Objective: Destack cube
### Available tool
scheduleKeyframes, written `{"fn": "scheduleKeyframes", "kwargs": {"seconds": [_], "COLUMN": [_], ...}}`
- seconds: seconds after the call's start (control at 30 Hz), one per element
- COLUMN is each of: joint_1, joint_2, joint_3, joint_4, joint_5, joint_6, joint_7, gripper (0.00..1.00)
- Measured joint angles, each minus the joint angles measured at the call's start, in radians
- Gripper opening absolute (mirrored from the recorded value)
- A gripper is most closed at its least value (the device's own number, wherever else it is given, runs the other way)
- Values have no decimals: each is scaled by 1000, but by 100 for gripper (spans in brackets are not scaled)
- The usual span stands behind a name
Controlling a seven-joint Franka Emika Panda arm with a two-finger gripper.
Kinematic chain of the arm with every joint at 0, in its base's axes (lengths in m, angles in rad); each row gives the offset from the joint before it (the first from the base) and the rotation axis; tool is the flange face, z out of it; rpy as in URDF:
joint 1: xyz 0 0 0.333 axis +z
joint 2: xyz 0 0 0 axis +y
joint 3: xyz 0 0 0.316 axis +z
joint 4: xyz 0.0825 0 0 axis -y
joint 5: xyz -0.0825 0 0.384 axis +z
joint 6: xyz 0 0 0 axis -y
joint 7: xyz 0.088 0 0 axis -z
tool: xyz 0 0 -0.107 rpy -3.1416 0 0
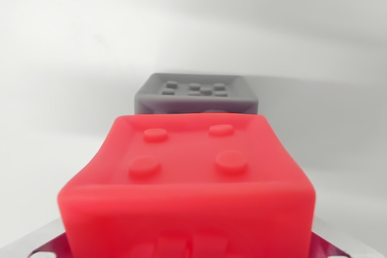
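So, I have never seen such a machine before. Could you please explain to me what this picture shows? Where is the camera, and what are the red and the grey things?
This picture comes from a small camera fixed on the wrist of a robot arm, so you see what the arm "sees" near its end. The big red cube fills the lower part because it is very close to the camera. Its top face has four round bumps, like a die. Behind it, farther away, sits a grey cube with smaller bumps on top, resting on a plain white surface. At the bottom corners, a bit of shiny metal shows under the red cube; it is probably part of the robot, but too little shows to be sure. The fingers themselves are not clearly visible, so I cannot say whether the red cube is being held.
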Motion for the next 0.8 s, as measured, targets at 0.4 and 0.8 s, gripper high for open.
{"fn": "scheduleKeyframes", "kwargs": {"seconds": [0.4, 0.8], "joint_1": [0, 0], "joint_2": [-56, -122], "joint_3": [1, 2], "joint_4": [-4, -5], "joint_5": [3, 7], "joint_6": [-51, -115], "joint_7": [-1, -4], "gripper": [0, 0]}}
